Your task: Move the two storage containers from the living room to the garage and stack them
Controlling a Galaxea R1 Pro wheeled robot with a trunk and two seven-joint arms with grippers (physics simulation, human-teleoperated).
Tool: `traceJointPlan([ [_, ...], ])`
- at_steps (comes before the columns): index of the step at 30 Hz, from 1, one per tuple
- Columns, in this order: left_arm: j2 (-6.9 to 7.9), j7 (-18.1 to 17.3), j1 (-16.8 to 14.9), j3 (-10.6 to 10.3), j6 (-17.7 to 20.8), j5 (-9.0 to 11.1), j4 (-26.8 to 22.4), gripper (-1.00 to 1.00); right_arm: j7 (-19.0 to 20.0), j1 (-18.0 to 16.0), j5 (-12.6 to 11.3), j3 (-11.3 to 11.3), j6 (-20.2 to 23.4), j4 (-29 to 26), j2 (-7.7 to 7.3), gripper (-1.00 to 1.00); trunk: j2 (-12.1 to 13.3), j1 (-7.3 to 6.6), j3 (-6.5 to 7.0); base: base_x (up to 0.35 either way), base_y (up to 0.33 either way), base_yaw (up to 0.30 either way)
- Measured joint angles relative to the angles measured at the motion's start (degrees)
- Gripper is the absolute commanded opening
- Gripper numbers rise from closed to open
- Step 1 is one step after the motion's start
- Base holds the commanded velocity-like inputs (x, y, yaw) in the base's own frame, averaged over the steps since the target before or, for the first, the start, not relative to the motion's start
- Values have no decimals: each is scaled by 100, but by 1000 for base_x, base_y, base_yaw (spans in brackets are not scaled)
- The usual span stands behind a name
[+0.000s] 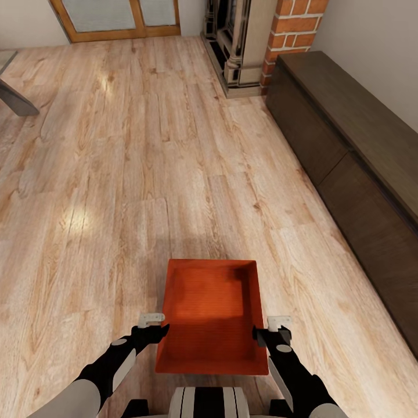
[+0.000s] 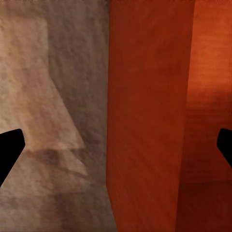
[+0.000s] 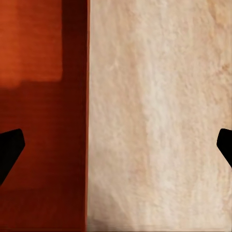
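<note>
**Storage container in both arms, still in the living room**

Storage container, orange-red and lidless, sits between the two arms just ahead of the robot's trunk, its open side up and its flat bottom showing. It appears to be off the wood-plank floor, to judge by the soft shadow beyond its far wall, though the head view alone does not settle how high.

The left gripper is at the container's left wall and the right gripper at its right wall, roughly opposite one another. In each wrist view the wall edge runs between two dark fingertips that stand well apart, so the jaws of both grippers are apart and straddle a wall rather than pinch it; the hold looks like a squeeze or cradle between the arms. Whether the pads actually bear on the wall I cannot tell.

The surroundings are the living room: brick fireplace, long dark cabinet along the right, wood-framed doors at the far end.

As for progress, one container is picked up, which is the first step at best. It must yet be carried to the garage and set on the concrete there. Then the second container has to be fetched and stacked on it. Most of the task remains.
</note>
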Motion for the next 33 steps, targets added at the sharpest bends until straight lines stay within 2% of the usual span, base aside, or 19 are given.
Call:
traceJointPlan([
  [9,1,5,0,0,0,0,4,100,-1,-3,4,1,116,0,2,100,0,0,0,0,0,0],
  [33,-17,47,0,6,0,-16,40,100,15,-3,4,8,85,0,37,100,0,0,0,0,0,0],
])
